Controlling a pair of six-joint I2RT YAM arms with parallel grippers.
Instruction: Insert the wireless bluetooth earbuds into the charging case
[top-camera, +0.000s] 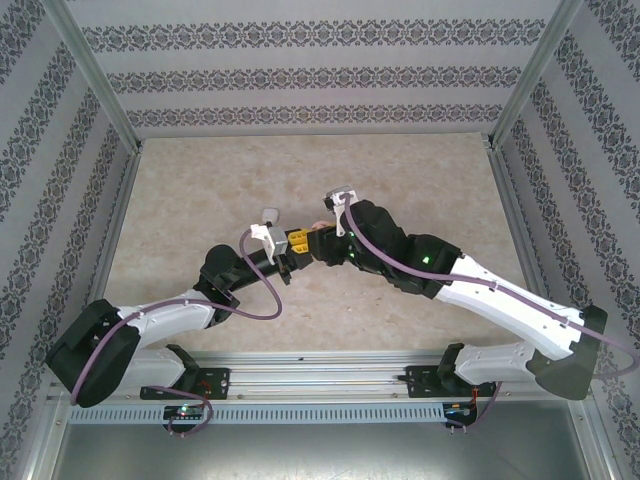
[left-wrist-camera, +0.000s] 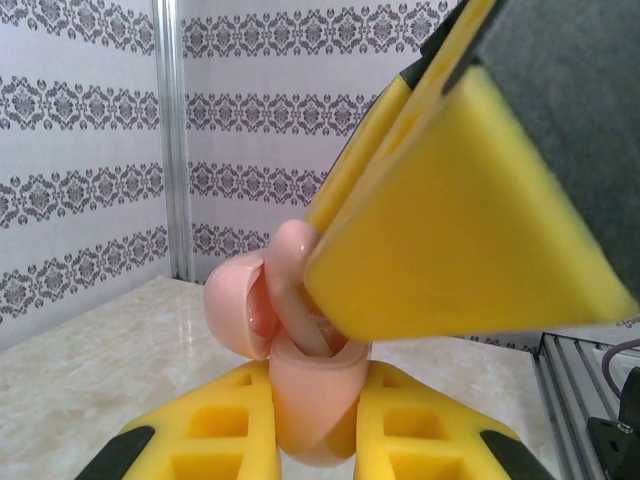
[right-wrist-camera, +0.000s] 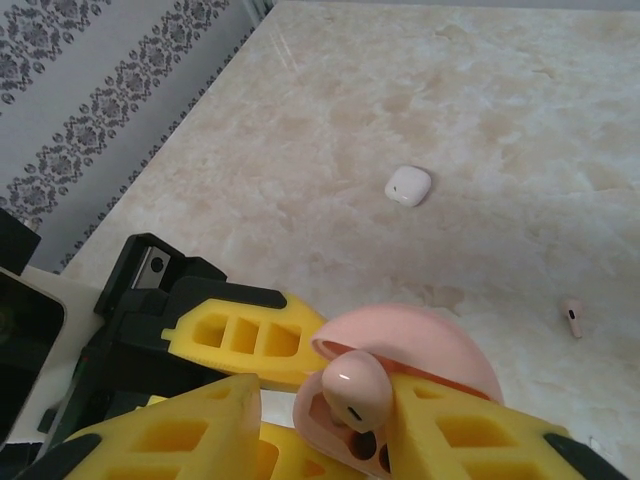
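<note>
Left gripper (left-wrist-camera: 315, 432) clamped on open charging case (right-wrist-camera: 425, 340), right gripper (right-wrist-camera: 325, 425) jaws parted around earbud (right-wrist-camera: 350, 392) standing in case, second earbud (right-wrist-camera: 572, 316) at case's 3 o'clock

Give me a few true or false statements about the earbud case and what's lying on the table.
The left gripper holds the charging case. True.
The case's lid is shut. False: it stands open.
A loose earbud lies on the table. True.
The small white object sits inside the case. False: it lies on the table, apart from the case.
</note>
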